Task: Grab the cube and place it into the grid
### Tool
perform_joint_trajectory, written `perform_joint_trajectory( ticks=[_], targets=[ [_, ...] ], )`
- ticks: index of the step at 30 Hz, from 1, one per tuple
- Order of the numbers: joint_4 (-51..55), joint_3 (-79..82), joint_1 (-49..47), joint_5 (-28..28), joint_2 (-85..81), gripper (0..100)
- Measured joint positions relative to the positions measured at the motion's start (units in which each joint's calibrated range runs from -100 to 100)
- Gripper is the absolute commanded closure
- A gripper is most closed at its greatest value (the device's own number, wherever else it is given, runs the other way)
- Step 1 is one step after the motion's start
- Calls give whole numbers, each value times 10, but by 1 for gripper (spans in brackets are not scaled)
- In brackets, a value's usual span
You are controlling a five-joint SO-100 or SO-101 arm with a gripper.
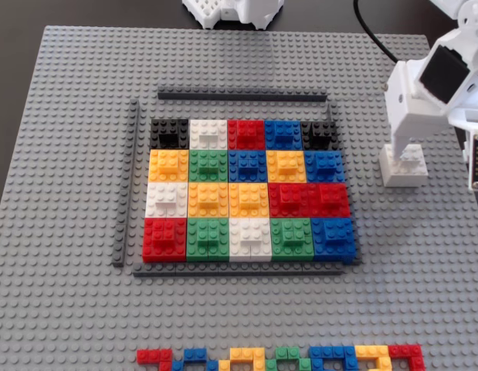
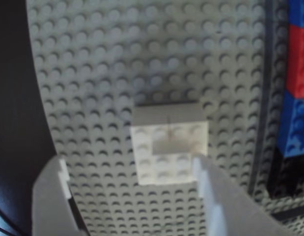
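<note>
The white cube (image 1: 402, 165) sits on the grey baseplate (image 1: 61, 154) to the right of the brick grid (image 1: 250, 189) in the fixed view, well apart from its dark border. The gripper (image 2: 134, 189) hangs above it with jaws spread and holding nothing; in the wrist view one finger (image 2: 210, 196) overlaps the cube's near corner while the other stands clear to the left. Recommendation: centre the jaws so the cube lies squarely between them, descend to grip its flat sides, then close.

My arm reaches in from the far right of the fixed view, wrist bent downward. My gripper (image 2: 134, 184) hangs low with its jaws parted; in the wrist view one finger (image 2: 51, 201) sits left, the other right, a gap between them.
</note>
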Motion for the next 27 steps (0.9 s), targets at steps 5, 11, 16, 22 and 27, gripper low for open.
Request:
perform_joint_trajectory(
  ticks=[5,11,16,22,27],
  targets=[
    [0,0,0,0,3,80],
    [0,-4,0,3,4,86],
    [0,-4,0,7,4,89],
    [0,-7,0,9,4,91],
    [0,-7,0,9,4,93]
  ],
)
